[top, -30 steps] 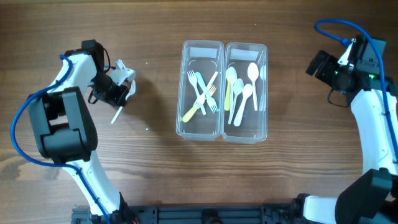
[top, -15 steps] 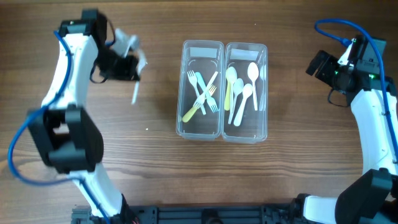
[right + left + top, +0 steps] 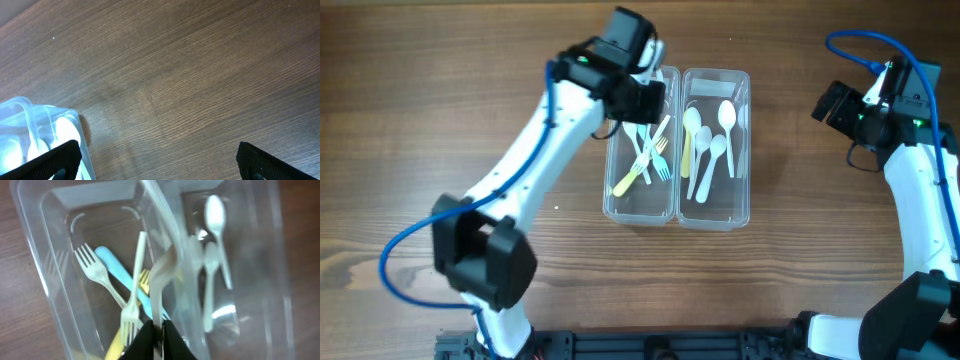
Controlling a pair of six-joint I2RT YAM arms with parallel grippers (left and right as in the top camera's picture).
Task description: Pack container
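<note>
Container (image 3: 642,207) — a clear twin tub — is sitting at the middle of the wooden table (image 3: 800,260), its two long compartments lying side by side. Forks (image 3: 645,150) in white, blue and yellow are lying crossed in the left compartment; spoons (image 3: 712,140) are lying in the right one. Left gripper (image 3: 157,330) is hanging over the left compartment's far end, its fingers pinching a white utensil (image 3: 161,280) — too blurred to name — that is pointing down beside the dividing wall. Right gripper (image 3: 157,161) is hovering over bare table well off to the container's right, fingers spread wide, gripping nothing.
</note>
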